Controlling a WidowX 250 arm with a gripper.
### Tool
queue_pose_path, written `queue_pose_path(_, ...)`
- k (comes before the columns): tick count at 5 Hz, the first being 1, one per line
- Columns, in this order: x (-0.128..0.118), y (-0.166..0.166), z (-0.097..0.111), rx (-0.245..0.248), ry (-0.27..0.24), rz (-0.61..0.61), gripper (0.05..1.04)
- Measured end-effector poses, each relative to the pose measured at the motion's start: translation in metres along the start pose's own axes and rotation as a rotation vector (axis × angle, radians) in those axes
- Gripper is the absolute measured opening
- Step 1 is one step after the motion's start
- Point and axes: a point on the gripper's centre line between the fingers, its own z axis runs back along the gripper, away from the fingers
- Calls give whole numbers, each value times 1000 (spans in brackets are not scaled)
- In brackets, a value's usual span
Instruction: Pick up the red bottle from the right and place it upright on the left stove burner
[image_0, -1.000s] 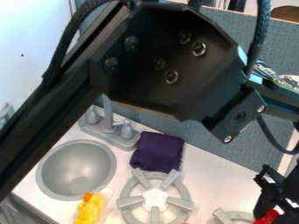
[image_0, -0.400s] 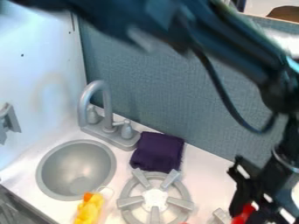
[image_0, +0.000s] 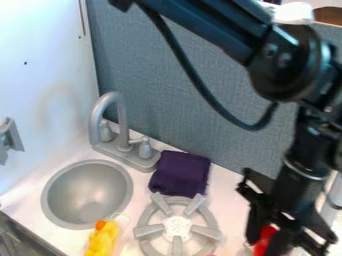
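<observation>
At the lower right of the camera view, the black gripper hangs over the counter, shut on a red object. Much of that object is hidden behind the gripper, and its lower end runs toward the bottom edge. To its left lies a grey stove burner with a pale centre. A folded dark purple cloth rests just behind the burner, close to the back panel. Left of the burner is a yellow toy with an orange tip, near the front edge.
A round grey sink is set into the counter at the left, with a grey faucet behind it. The blue-grey back panel rises behind the cloth, and a white wall stands at the left.
The gripper has moved left and slightly up in the view, and the red object has moved along with it. The arm's large upper link has left the upper left; cloth and yellow toy are unmoved.
</observation>
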Motion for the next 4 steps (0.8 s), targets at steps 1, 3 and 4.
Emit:
queue_pose_path(1, 3, 20, 0, -2, 6, 72, 336)
queue_pose_path(3, 14, 67, -5, -61, 65, 199, 336)
queue_pose_path(4, 18, 78, -18, -77, 125, 231, 336)
